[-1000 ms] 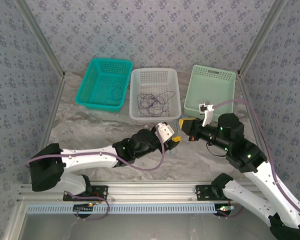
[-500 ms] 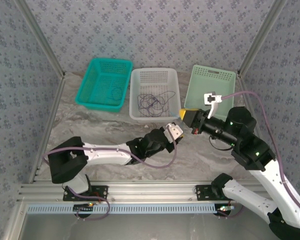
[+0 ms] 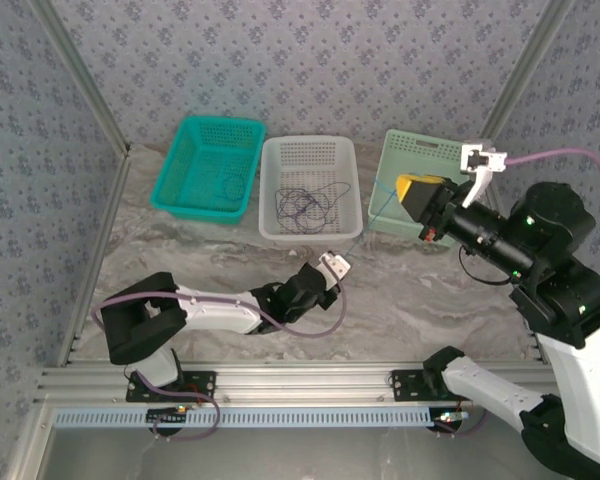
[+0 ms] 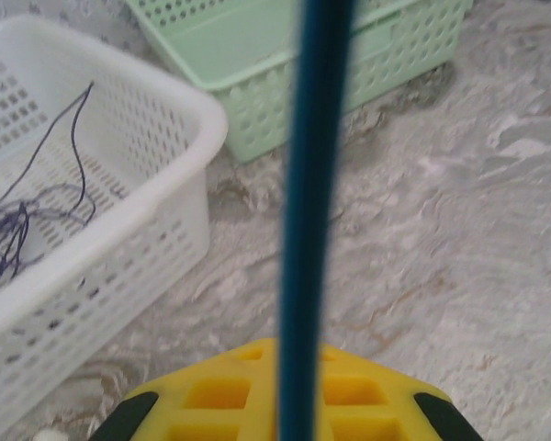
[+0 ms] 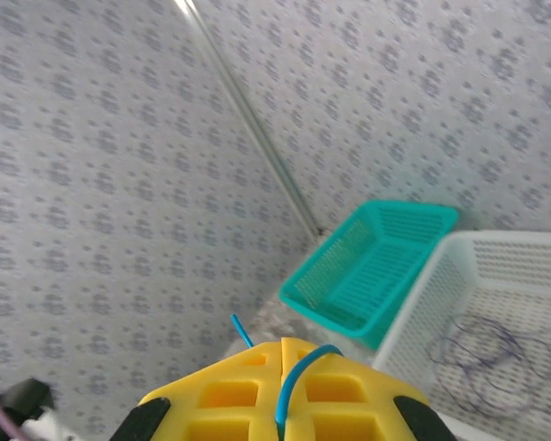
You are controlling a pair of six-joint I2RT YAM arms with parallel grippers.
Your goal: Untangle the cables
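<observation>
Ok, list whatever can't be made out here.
Left wrist: the blue cable is blurred, close to the lens; the top edge cuts off its far end.
Top external: the tangle in the white basket is too small to count strands.
Top external: the cable in the teal basket is faint, shape unclear.
Right wrist: the right edge cuts off the white basket.

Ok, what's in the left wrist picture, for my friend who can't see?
A blue cable runs straight up the middle from the yellow pincer nearly shut on it. Left is a white basket holding thin dark cables, a green basket behind.
</observation>
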